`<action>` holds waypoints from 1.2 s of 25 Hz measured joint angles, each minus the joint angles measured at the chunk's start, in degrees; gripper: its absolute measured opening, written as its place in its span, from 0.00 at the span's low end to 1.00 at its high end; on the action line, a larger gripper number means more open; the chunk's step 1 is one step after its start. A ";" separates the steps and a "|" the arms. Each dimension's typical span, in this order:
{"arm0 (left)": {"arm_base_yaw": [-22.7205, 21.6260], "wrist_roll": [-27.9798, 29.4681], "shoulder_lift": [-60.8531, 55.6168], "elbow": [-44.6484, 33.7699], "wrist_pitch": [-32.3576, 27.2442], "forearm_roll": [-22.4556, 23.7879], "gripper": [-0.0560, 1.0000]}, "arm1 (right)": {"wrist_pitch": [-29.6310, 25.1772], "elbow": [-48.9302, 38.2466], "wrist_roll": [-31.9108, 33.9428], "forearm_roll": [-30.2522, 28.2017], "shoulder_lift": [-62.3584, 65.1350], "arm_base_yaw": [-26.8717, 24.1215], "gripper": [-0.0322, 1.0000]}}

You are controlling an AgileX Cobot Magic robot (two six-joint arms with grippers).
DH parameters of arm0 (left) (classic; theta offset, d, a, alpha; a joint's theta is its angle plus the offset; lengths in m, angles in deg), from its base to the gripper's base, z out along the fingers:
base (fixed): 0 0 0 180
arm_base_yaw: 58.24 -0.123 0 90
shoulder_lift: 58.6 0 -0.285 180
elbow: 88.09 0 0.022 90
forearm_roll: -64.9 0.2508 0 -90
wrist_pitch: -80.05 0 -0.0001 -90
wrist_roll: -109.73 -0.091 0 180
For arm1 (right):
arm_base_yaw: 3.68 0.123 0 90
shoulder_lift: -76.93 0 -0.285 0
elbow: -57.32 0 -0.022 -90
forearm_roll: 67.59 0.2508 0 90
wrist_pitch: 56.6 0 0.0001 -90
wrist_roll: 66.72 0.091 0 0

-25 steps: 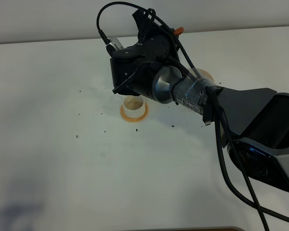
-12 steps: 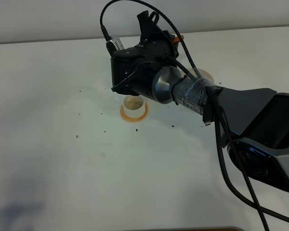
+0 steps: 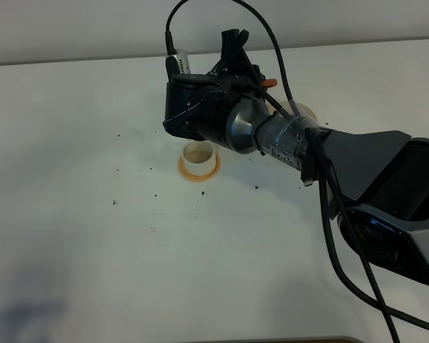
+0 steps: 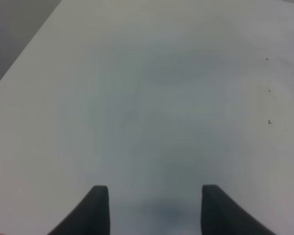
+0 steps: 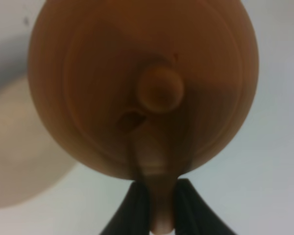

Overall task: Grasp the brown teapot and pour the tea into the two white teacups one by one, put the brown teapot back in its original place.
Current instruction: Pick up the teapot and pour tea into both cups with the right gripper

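Right wrist: right gripper (image 5: 160, 190) pinches brown teapot (image 5: 108, 63) handle (arm (image 3: 286, 139) hides it in ext. high); left gripper (image 4: 155, 190) spread.

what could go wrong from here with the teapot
1. The right claw pinches only the thin handle of the brown teapot, so it could swing or slip.
2. Nothing holds the lid; a steep tilt might drop it.
3. The teacup sits close by the wrist in the high view and could be knocked.
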 joint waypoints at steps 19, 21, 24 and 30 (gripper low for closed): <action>0.00 0.00 0.00 0.00 0.00 0.00 0.46 | -3.73 10.75 13.68 34.29 7.01 -3.75 0.12; 0.00 0.00 0.00 0.00 0.00 0.00 0.46 | -3.75 10.75 15.38 37.77 7.15 -4.75 0.12; 0.00 0.00 0.00 0.00 0.00 0.00 0.46 | -3.80 9.58 17.28 41.40 7.27 -5.55 0.12; 0.00 0.00 0.00 0.00 0.00 0.00 0.46 | -3.93 2.74 18.78 42.43 8.38 -5.88 0.12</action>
